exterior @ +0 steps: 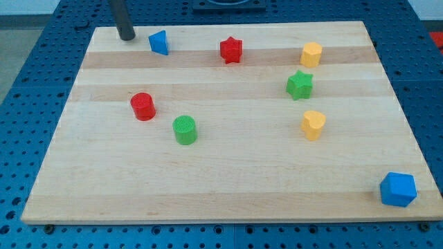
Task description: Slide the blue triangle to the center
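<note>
The blue triangle (159, 43) sits near the top left of the wooden board (228, 187). My tip (126, 37) rests on the board just to the left of the triangle, a small gap apart from it. The dark rod rises from there out of the view's top.
A red star (231, 50) and a yellow hexagon (311, 54) lie along the top. A green star (300, 84) and a yellow block (313, 124) are at the right. A red cylinder (143, 106) and a green cylinder (185, 130) are left of centre. A blue cube (398, 189) is at bottom right.
</note>
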Controlling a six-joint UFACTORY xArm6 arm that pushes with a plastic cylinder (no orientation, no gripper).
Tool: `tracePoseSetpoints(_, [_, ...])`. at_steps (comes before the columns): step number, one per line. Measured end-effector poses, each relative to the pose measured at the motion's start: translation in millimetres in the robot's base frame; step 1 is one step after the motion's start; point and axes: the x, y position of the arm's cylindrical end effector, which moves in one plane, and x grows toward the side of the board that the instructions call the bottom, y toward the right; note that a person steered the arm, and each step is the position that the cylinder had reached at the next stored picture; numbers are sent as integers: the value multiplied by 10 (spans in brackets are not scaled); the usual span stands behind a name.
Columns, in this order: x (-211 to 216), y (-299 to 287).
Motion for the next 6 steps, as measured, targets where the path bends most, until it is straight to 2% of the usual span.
tracePoseSetpoints(1, [12, 149])
tracePoseSetpoints(3, [338, 522])
tracePoseSetpoints(6, [194, 993])
